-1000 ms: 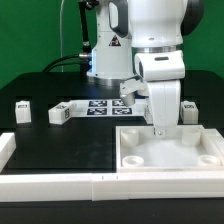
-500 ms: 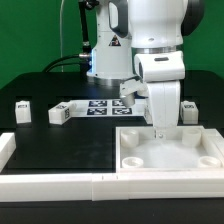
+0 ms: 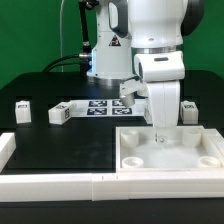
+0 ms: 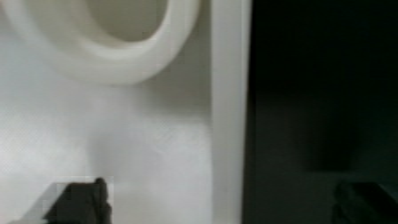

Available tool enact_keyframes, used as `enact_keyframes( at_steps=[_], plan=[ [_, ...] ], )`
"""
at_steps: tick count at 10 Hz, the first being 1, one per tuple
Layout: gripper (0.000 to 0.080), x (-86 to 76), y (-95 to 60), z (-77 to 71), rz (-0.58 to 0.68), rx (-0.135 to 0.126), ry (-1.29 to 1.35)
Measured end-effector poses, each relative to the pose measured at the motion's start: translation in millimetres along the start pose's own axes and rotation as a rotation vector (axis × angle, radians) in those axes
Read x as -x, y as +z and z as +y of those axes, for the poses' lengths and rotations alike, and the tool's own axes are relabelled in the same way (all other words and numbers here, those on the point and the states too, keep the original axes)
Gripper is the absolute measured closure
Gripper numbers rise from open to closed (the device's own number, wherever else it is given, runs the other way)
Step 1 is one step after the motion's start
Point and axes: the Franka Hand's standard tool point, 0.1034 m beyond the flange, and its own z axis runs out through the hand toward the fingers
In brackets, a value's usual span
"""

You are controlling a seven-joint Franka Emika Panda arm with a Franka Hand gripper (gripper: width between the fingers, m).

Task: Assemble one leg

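The tool (image 3: pixel 160 131) hangs low in the right of the exterior view, over the back edge of the white panel (image 3: pixel 170 167). In the wrist view its fingertips (image 4: pixel 75 202) stand spread wide with the white panel's edge between them. One leg (image 3: pixel 60 113) lies on the dark counter (image 3: pixel 80 140) left of centre. A second leg (image 3: pixel 22 108) is at far left, and a third leg (image 3: pixel 189 110) is at the right. Each carries a black-and-white tag, probably too small to read. The marker board (image 3: pixel 104 105) lies mid-frame.
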Motion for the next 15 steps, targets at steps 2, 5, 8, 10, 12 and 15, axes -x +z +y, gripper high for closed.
enact_keyframes(
  at_steps=[2, 5, 8, 10, 12, 15],
  plan=[
    [0.0151, 0.1, 0.0, 0.0, 0.0, 0.0, 0.0],
    [0.015, -0.6, -3.7, -0.8, -0.001, 0.004, 0.027],
    [0.015, -8.7, -35.0, -18.4, -0.006, 0.038, 0.151],
    [0.015, -11.7, -42.1, -25.2, -0.009, 0.042, 0.183],
    [0.015, -11.4, -39.4, -25.1, -0.008, 0.038, 0.208],
    [0.015, -11.3, -38.9, -25.4, 0.005, 0.033, 0.529]
  ],
)
